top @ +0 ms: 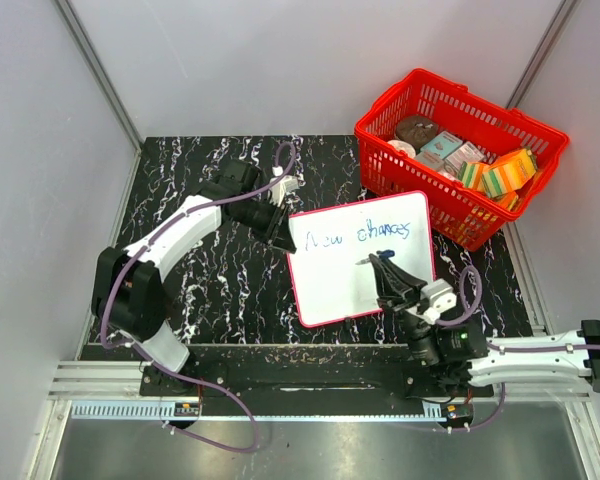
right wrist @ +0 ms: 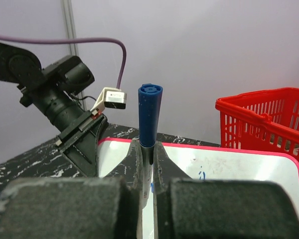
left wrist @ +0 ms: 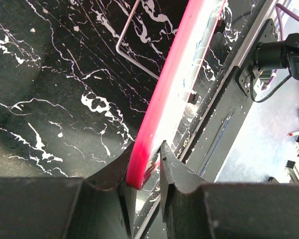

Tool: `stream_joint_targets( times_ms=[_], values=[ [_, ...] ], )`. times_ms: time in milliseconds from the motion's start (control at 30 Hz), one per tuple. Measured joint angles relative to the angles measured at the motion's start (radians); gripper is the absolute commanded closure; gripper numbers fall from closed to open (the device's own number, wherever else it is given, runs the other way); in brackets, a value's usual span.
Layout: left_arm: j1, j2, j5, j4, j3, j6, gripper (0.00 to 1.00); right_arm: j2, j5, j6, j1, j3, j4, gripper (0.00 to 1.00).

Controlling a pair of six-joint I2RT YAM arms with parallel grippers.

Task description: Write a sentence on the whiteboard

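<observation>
Closest to my right lens, my right pincer (right wrist: 146, 152) pinches a blue marker (right wrist: 149, 107), blunt end up, tip down toward the whiteboard (top: 340, 290). White, with a thin red rim and rounded corners, it sits on the desk's (top: 220, 290) right half, its far right corner just beside the basket (top: 420, 78). Its sentence (top: 366, 234) reads "New chances" in thin blue script along the far edge. My left pincer (left wrist: 145, 157) clamps the rim at the far left corner.

The whiteboard (top: 330, 290) lies just before the basket (top: 450, 205).
</observation>
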Motion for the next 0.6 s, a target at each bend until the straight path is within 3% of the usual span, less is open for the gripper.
stream_joint_targets(
  times_ms=[267, 600],
  values=[
    [-0.012, 0.018, 0.000, 0.016, 0.011, -0.018, 1.00, -0.016, -0.004, 0.003, 0.000, -0.048, 0.017, 1.00],
    [-0.012, 0.034, 0.003, 0.024, 0.016, -0.028, 1.00, 0.109, -0.077, 0.072, -0.079, -0.065, 0.008, 1.00]
  ],
)
